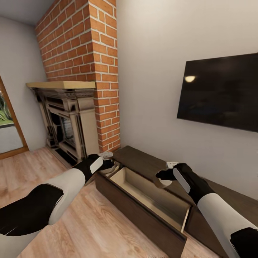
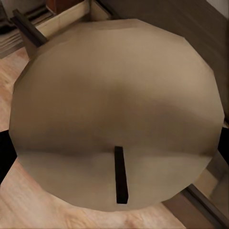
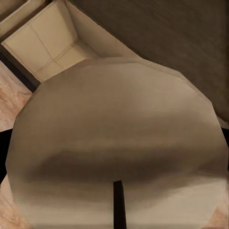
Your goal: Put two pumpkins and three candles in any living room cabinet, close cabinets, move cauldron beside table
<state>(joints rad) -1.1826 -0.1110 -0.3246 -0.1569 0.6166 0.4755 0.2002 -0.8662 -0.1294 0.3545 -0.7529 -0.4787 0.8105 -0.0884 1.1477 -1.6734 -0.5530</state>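
My left pincer (image 1: 107,165) and right pincer (image 1: 164,176) each pinch a squat grey-olive candle (image 2: 117,114) (image 3: 119,143), wicks showing close-up, above the long dark-brown cabinet's (image 1: 143,215) open pale drawer at six o'clock.

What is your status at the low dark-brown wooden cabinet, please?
Left gripper holds a squat grey-olive candle; right gripper holds another candle. Both over the dark-brown wooden cabinet's open pale-wood drawer. Nothing blocking.

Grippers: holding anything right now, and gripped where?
Each holds a candle: left gripper one candle, right gripper another, both over the open drawer. Each is gripped at its sides, wick end toward the wrist camera.
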